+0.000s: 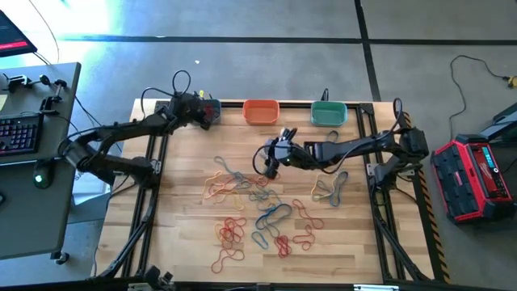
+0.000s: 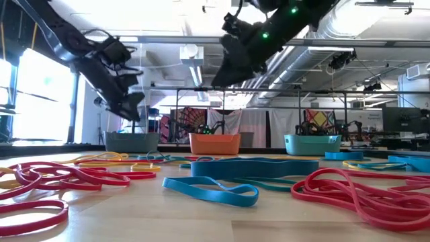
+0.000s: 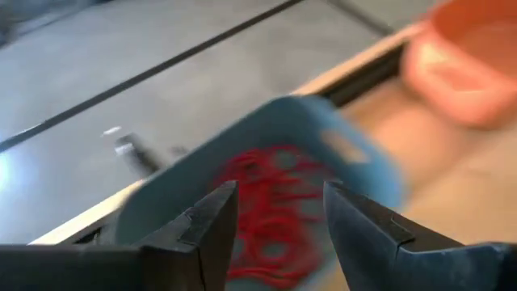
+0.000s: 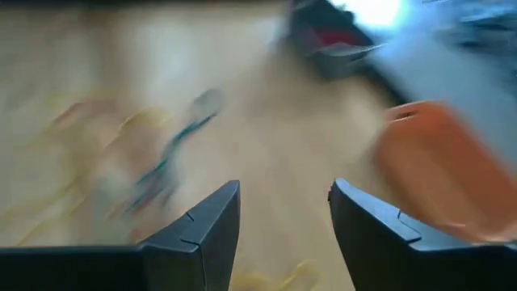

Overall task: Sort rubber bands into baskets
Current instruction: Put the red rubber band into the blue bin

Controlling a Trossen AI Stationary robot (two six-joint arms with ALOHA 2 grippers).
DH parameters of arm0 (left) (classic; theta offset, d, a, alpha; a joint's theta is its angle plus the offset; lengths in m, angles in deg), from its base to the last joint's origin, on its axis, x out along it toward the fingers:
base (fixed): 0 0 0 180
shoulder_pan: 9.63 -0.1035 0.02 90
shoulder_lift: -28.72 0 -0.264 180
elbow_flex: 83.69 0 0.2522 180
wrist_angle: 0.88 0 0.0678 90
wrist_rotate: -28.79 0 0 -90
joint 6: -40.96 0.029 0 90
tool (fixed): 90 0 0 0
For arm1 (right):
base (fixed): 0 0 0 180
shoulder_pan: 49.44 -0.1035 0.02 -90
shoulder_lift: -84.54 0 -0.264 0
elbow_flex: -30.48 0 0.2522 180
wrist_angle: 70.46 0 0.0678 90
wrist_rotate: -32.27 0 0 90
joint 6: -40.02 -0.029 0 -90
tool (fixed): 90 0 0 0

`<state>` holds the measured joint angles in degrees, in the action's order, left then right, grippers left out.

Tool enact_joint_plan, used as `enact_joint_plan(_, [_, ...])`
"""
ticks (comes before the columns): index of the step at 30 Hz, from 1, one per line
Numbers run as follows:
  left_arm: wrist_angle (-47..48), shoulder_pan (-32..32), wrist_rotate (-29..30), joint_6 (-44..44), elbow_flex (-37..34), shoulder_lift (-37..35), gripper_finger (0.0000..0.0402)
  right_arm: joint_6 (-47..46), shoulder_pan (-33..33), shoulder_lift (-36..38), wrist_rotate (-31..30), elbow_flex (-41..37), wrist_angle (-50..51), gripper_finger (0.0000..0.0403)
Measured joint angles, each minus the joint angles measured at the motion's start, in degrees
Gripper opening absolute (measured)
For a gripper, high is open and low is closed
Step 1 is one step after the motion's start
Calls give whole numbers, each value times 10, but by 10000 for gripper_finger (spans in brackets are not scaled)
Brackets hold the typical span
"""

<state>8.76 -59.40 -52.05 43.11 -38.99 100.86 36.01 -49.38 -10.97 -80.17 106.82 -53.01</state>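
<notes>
Rubber bands (image 2: pixel 222 189) lie strewn over the table's (image 1: pixel 182 234) middle and near edge.
Beyond them the right gripper (image 1: pixel 273 166) hangs above the middle, jaws parted and empty; along the far edge stand the teal basket (image 1: pixel 329 113), the orange basket (image 1: pixel 260 111) and the grey-blue basket (image 3: pixel 339 149) holding red bands (image 3: pixel 271 214), with the left gripper (image 3: pixel 279 230) over it, jaws released.

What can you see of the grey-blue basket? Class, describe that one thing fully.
The grey-blue basket is a small, plastic-looking rectangular tub with rounded corners. It sits upright at the table's far edge, left of the orange basket, apart from it. Red rubber bands lie piled inside. The left gripper hangs just above it, fingers apart and empty, not touching it.
</notes>
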Motion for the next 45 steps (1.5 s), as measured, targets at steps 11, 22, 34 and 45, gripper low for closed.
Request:
enact_joint_plan(11, [-99, 116, -175, 15, -69, -118, 138, 39, -16, 2, 146, -46, 110, 181])
enact_joint_plan(22, [-257, 191, -210, -5, -161, -154, 132, 151, 16, -15, 228, -94, 12, 181])
enact_joint_plan(34, [-236, 221, -209, -5, -162, -153, 132, 163, 80, -44, 295, -93, 12, 181])
enact_joint_plan(45, [-248, 237, -215, -4, -162, -153, 132, 100, 89, -62, 302, -93, 29, 182])
